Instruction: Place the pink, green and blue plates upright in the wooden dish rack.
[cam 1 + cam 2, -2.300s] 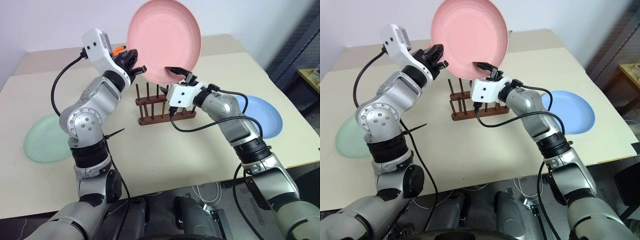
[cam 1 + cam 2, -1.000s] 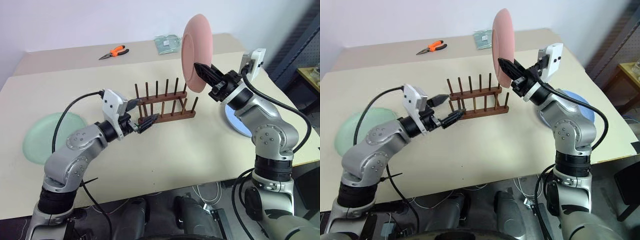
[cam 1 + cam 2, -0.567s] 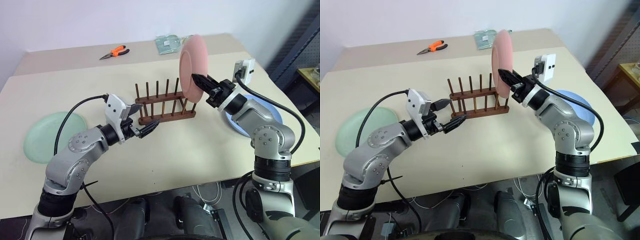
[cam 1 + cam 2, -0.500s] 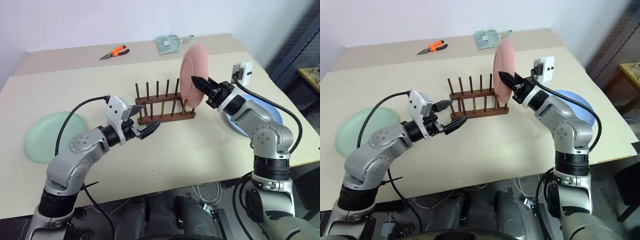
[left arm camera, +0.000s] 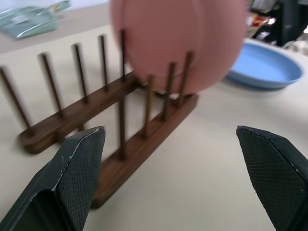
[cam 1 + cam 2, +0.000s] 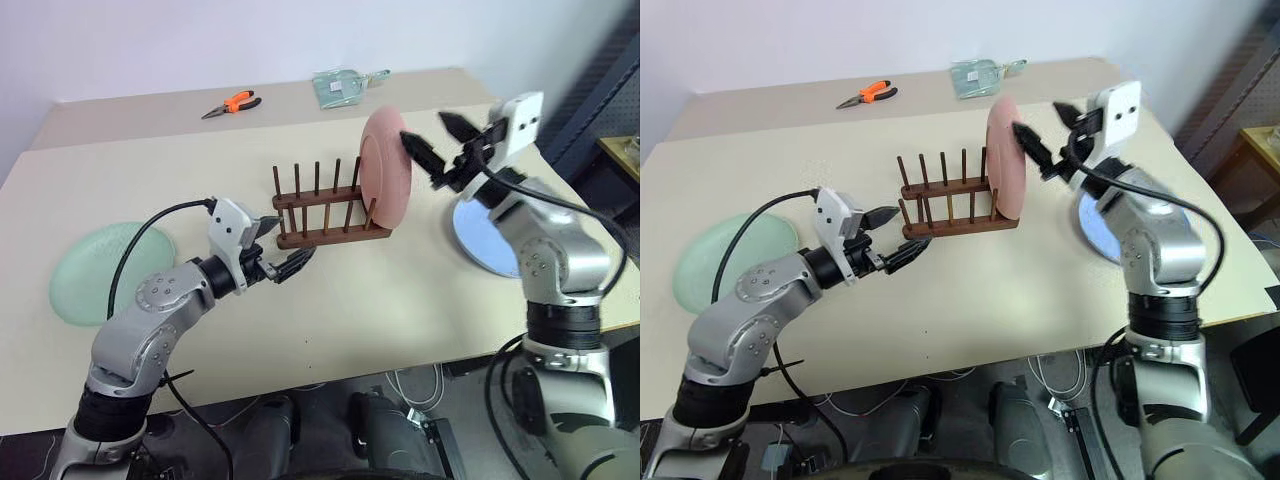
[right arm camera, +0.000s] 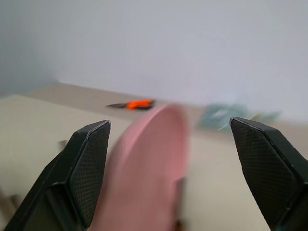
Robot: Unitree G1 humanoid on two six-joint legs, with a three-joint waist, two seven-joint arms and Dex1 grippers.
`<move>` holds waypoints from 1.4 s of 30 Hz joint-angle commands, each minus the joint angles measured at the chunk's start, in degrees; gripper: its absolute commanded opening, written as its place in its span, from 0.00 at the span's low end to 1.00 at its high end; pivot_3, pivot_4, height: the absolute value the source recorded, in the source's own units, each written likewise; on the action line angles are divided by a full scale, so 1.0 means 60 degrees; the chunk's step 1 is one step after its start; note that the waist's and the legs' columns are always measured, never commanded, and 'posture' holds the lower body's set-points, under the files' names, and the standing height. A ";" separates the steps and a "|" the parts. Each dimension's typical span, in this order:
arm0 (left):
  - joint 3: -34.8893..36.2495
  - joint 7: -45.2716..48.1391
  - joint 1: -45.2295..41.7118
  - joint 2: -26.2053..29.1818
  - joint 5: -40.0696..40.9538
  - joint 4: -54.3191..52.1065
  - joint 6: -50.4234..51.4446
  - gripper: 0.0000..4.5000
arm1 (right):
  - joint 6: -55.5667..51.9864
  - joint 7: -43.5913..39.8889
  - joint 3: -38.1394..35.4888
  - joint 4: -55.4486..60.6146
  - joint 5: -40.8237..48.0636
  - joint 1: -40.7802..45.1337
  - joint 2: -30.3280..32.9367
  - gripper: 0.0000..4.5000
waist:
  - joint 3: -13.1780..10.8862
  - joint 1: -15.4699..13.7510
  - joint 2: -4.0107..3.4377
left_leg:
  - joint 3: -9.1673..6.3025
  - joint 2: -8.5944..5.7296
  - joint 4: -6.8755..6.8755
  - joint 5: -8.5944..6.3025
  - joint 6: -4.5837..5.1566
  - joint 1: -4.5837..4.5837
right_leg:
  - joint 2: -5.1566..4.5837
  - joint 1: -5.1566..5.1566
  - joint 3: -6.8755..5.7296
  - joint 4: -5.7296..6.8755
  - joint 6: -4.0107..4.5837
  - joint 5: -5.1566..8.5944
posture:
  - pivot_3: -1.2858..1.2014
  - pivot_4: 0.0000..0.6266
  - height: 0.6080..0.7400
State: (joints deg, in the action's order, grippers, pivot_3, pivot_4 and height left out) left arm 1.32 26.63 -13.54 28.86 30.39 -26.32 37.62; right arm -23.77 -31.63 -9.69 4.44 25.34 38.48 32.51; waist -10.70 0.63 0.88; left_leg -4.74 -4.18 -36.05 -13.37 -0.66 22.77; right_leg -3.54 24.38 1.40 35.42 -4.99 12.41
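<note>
Claws both gape empty: right claw [image 6: 446, 150] beside racked pink plate [image 6: 385, 181] (upright), left claw [image 6: 283, 248] near rack [image 6: 330, 214].

The pink plate [image 6: 385, 167] is standing upright on edge at the right end of the wooden dish rack [image 6: 330, 212], between its last pegs. The rack, dark brown with two rails of thin upright pegs, is sitting mid-table. The green plate [image 6: 103, 271] is lying flat near the left table edge. The blue plate [image 6: 482, 238] is lying flat to the right, well apart from the rack.
</note>
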 commanded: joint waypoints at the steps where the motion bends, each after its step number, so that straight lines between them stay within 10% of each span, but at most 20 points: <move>1: 0.0745 -0.0373 0.0079 0.0096 -0.0372 0.0273 -0.0358 1.00 | 0.0523 -0.0896 0.0379 0.0885 -0.0226 0.0178 0.0472 0.95 | 0.0001 0.0029 0.0001 | -0.0001 0.0001 0.0001 0.0000 0.0000 -0.0001 | 0.0001 0.0000 -0.0001 0.0000 0.0000 0.0000 | 0.52 0.24 1.00; 13: 0.5276 -0.4172 0.0500 -0.0274 -0.1176 0.1410 0.0162 1.00 | 0.1369 -0.1854 0.4153 0.2283 -0.2341 -0.0567 -0.0248 0.95 | 0.0005 -0.0010 0.0012 | -0.0010 0.0006 -0.0009 -0.0001 -0.0001 0.0006 | -0.0005 0.0005 -0.0007 -0.0001 -0.0006 -0.0003 | 0.52 0.24 1.00; 28: 0.9412 -0.6556 0.1347 -0.2170 0.1272 0.1199 0.2842 1.00 | 0.2611 -0.2203 0.4680 0.0821 -0.3384 -0.0627 -0.1228 0.95 | 0.0034 -0.0077 0.0087 | -0.0038 0.0003 -0.0021 -0.0002 -0.0013 -0.0001 | -0.0005 -0.0009 -0.0033 0.0005 -0.0005 -0.0005 | 0.52 0.24 1.00; 38: 0.9067 -0.7017 0.0471 -0.2489 0.2578 0.1741 0.2912 0.06 | 0.2628 -0.2007 0.4539 0.1003 -0.3726 -0.0884 -0.1219 1.00 | 0.0035 -0.0011 0.0089 | -0.0031 0.0002 -0.0011 0.0002 -0.0017 -0.0003 | -0.0003 -0.0005 -0.0029 0.0008 -0.0005 -0.0006 | 0.52 0.24 1.00; 42: 0.8577 -0.6856 0.0396 -0.2285 0.2683 0.1854 0.2856 0.01 | 0.2578 -0.1958 0.4468 0.1045 -0.3760 -0.0913 -0.1251 1.00 | 0.0035 -0.0001 0.0089 | -0.0030 0.0003 -0.0007 0.0003 -0.0019 -0.0005 | -0.0001 -0.0003 -0.0027 0.0010 -0.0005 -0.0006 | 0.52 0.24 1.00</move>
State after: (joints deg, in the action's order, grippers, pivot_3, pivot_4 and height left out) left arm 53.68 -15.08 -10.58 13.71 45.72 -14.44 55.58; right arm -9.17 -43.81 18.91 8.72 2.55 32.58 25.39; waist -10.49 0.63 1.42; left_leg -4.92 -4.16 -36.09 -13.35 -0.78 22.74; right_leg -3.54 24.36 1.25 35.49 -5.02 12.37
